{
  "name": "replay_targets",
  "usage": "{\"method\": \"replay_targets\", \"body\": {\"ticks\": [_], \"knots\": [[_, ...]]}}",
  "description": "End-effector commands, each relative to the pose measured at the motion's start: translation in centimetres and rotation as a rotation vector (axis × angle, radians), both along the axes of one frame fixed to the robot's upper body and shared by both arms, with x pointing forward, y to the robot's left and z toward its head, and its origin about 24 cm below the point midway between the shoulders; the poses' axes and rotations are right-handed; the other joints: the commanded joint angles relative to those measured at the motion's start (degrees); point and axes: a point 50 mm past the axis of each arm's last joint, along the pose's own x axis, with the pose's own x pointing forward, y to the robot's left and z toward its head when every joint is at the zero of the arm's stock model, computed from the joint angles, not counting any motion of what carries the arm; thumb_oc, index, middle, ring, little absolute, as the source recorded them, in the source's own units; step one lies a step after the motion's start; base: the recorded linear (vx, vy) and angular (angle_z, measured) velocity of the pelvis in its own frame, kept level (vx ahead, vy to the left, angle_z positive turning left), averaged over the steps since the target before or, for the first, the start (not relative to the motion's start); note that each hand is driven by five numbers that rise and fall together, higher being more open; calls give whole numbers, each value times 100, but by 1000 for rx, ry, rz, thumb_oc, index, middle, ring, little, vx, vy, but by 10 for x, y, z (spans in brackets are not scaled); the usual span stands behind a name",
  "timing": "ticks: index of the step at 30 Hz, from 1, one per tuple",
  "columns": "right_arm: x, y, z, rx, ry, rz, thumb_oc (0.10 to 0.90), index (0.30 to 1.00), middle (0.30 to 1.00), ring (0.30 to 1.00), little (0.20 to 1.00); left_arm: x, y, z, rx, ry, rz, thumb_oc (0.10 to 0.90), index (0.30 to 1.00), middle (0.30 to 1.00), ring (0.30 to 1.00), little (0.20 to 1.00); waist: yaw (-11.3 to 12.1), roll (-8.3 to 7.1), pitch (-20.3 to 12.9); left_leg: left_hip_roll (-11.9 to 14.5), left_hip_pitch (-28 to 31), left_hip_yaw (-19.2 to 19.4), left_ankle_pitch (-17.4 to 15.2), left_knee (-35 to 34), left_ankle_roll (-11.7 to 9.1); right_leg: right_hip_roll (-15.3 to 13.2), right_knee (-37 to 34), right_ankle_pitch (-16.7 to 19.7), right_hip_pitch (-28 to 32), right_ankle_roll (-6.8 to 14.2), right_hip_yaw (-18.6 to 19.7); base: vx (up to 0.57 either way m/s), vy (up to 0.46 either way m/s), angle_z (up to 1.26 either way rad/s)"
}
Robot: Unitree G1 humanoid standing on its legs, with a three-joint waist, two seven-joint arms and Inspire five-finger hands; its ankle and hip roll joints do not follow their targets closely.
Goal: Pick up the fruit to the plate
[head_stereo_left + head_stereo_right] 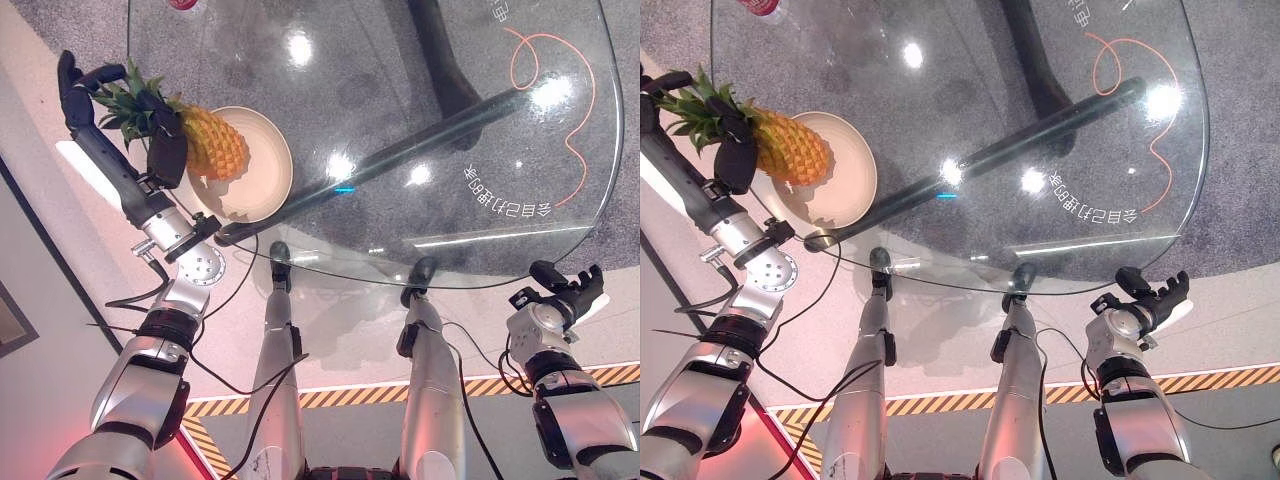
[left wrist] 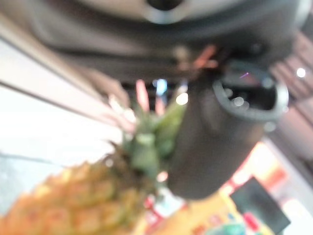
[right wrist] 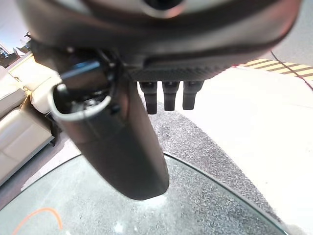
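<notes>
Glass makes up the round table (image 1: 400, 120), and white characters are printed on it near the front edge; they appear upside down from the head views and cannot be read here. An orange line (image 1: 560, 95) loops across the glass beside them.

At the table's left edge, the left hand (image 1: 160, 140) is opening its fingers round the pineapple's green crown. The fruit lies tilted, its long axis running roughly left to right: crown toward the robot's left, past the plate's rim, blunt end over the cream plate (image 1: 265, 170). Whether the fruit touches the plate cannot be told.

Below the table's near right edge is the right hand (image 1: 570, 290), fingers loosely spread and holding nothing, well apart from fruit and plate.
</notes>
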Motion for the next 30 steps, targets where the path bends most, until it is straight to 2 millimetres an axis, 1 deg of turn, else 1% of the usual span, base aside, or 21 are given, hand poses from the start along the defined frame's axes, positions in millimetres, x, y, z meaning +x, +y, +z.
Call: {"method": "replay_targets", "body": {"ticks": [1, 5, 11, 17, 18, 19, 20, 23, 30], "knots": [[0, -18, 22, -48, -68, -74, 800, 900, 900, 900, 900, -7, 4, 32, 29, -179, -12, 800, 900, 900, 900, 900, 239, -264, -115, -38, -50, -63, -610, 528, -52, 289, 160, 214, -76, -89, -15, 0, 0, 0], [-2, -20, 21, -47, -66, -77, 800, 900, 900, 900, 900, -8, 2, 28, 44, -169, -28, 800, 900, 900, 900, 900, 245, -249, -115, -56, -21, -73, -621, 522, -39, 283, 144, 226, -57, -84, -8, 0, 0, 0], [-1, -21, 24, -48, -74, -85, 800, 900, 900, 900, 900, -8, 0, 26, 52, -167, -48, 800, 900, 900, 900, 900, 253, -237, -115, -89, -80, -99, -587, 545, -31, 272, 99, 293, -91, -87, -5, 0, 0, 0], [-3, -22, 22, -45, -67, -89, 800, 900, 900, 900, 900, -9, -3, 22, 65, -150, -79, 800, 900, 900, 900, 900, 273, -224, -115, -91, -27, -99, -634, 552, -32, 251, 103, 262, -38, -67, -13, 0, 0, 0], [-3, -22, 23, -46, -71, -90, 800, 900, 900, 900, 900, -9, -5, 21, 71, -151, -88, 800, 900, 900, 900, 900, 274, -220, -115, -97, -71, -109, -597, 553, -24, 247, 89, 303, -73, -74, -18, 0, 0, 0], [-3, -22, 21, -46, -66, -90, 800, 900, 900, 900, 900, -10, -6, 19, 73, -145, -92, 800, 900, 900, 900, 900, 279, -222, -115, -96, -21, -106, -639, 559, -28, 251, 111, 261, -35, -67, -16, 0, 0, 0], [-3, -23, 23, -46, -69, -91, 800, 900, 900, 900, 900, -10, -7, 19, 77, -146, -98, 800, 900, 900, 900, 900, 278, -223, -115, -100, -65, -110, -602, 562, -23, 248, 99, 298, -66, -75, -26, 0, 0, 0], [-5, -24, 21, -46, -64, -92, 800, 900, 900, 900, 900, -10, -10, 16, 87, -135, -120, 800, 900, 900, 900, 900, 293, -224, -115, -87, -16, -101, -647, 575, -28, 241, 144, 243, -23, -61, -44, 0, 0, 0], [-6, -25, 20, -44, -67, -98, 800, 900, 900, 900, 900, -12, -12, 12, 91, -118, -155, 800, 900, 900, 900, 900, 334, -196, -115, -87, -61, -105, -607, 581, -20, 192, 190, 268, -59, -54, -111, 0, 0, 0]]}}
